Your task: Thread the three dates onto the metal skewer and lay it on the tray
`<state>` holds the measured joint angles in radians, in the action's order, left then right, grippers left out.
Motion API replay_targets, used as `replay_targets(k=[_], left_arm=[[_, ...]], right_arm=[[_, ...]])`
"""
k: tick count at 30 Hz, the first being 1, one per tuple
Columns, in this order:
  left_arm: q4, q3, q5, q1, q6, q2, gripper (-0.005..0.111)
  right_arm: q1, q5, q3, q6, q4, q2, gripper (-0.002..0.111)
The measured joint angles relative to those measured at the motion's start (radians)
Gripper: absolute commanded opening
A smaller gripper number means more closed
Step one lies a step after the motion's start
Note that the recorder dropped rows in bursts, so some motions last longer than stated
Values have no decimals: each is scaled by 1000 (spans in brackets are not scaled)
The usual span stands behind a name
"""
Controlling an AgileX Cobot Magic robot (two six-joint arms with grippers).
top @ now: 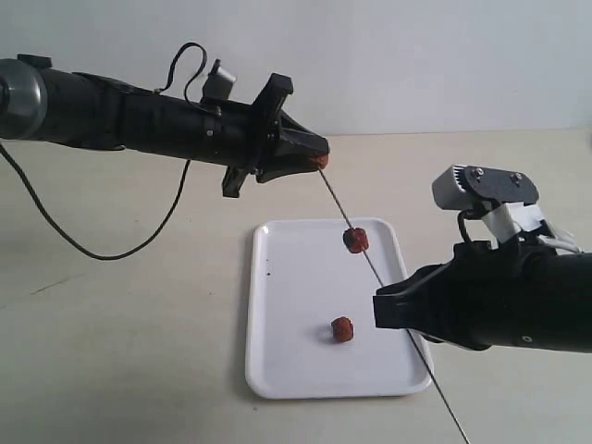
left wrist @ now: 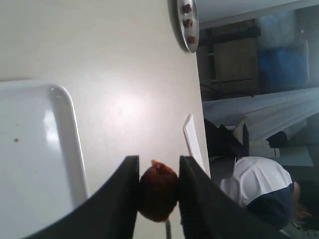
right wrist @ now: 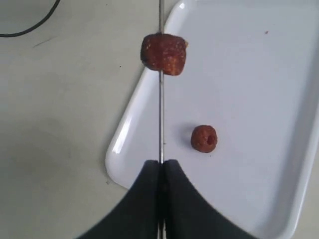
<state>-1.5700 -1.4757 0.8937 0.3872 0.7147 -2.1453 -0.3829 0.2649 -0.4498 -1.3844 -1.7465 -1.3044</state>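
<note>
The thin metal skewer [top: 370,264] slants over the white tray [top: 277,370]. My right gripper [top: 390,310] is shut on the skewer [right wrist: 161,119] low on its length. One date [top: 356,240] sits threaded partway up the rod, seen also as the date [right wrist: 164,53] in the right wrist view. My left gripper [top: 319,159] is shut on a second date [left wrist: 158,191] at the skewer's upper tip. A third date [top: 342,329] lies loose on the tray, the same date [right wrist: 204,138] beside the rod in the right wrist view.
A black cable [top: 111,245] loops over the table at the left. A small plate [left wrist: 188,22] with several dark lumps sits further along the table in the left wrist view. A person [left wrist: 261,191] sits beyond the table's edge.
</note>
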Motion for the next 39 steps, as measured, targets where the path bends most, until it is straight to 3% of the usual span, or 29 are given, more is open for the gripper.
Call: replay_targets(k=[39], left_arm=[[-44,0,8,8,0,0,28]], right_arm=[[0,-41,-44,19,0,-4,0]])
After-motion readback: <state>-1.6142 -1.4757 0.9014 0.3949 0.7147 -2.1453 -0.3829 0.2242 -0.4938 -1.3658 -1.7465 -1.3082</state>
